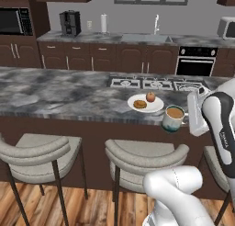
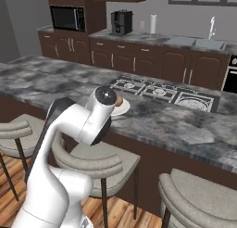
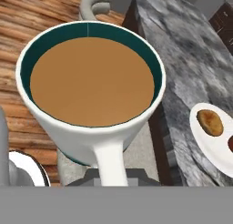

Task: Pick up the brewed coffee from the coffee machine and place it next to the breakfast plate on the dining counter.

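No readable text in these pictures.

The white robot arm carries a small dark marking on its link in the left base view, but it is too small and blurred to read. The coffee machine on the back counter shows no label that can be read, and the microwave also has no clear brand or numbers. The oven has a dark control strip with small light dots, but no figures can be told. The mug in the hand view has plain white and teal surfaces, with no print on it.
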